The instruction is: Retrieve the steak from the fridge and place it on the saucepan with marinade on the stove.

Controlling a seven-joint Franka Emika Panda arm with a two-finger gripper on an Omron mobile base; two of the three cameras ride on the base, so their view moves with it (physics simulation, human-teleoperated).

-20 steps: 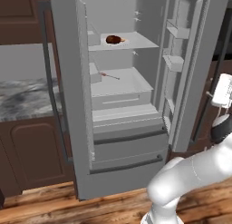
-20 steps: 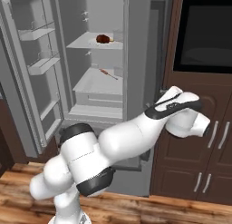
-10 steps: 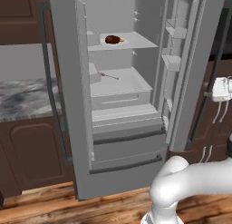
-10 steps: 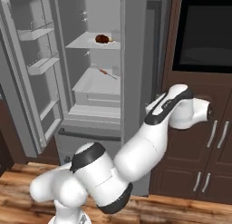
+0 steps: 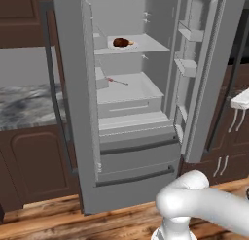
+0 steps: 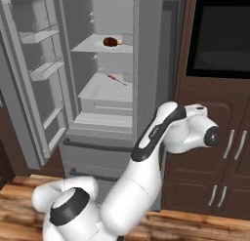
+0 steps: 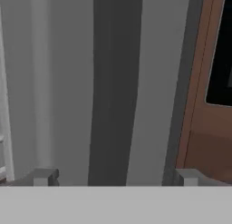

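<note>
Fridge (image 5: 78, 112) stands with both upper doors swung wide; left door (image 6: 27, 89) hangs open with bare bins in the right base view, interior shelves lit and white-grey. Steak (image 5: 121, 42) sits on a pale plate (image 5: 129, 45) on the upper shelf, well inside, untouched; same lump reads in the right base view at steak (image 6: 111, 41). One shelf down lies a thin red-handled utensil (image 5: 116, 81), not part of the job. Further right, the arm bends up with its wrist off to the right of the fridge, in front of the dark brown cabinets (image 6: 219, 147) below a black oven window (image 6: 219, 37). Gripper (image 7: 113, 177) has its jaws spread wide and nothing between them; it looks at the grey outer face of the fridge's right door, with brown cabinet to its right. Judgement: door-opening appears done, retrieval not yet begun. Next move calls for swinging the hand left, around the fridge edge, into the open compartment, rising to the upper shelf, and coming over the steak with jaws straddling it, clear of the plate rim. Saucepan and stove lie elsewhere.
</note>
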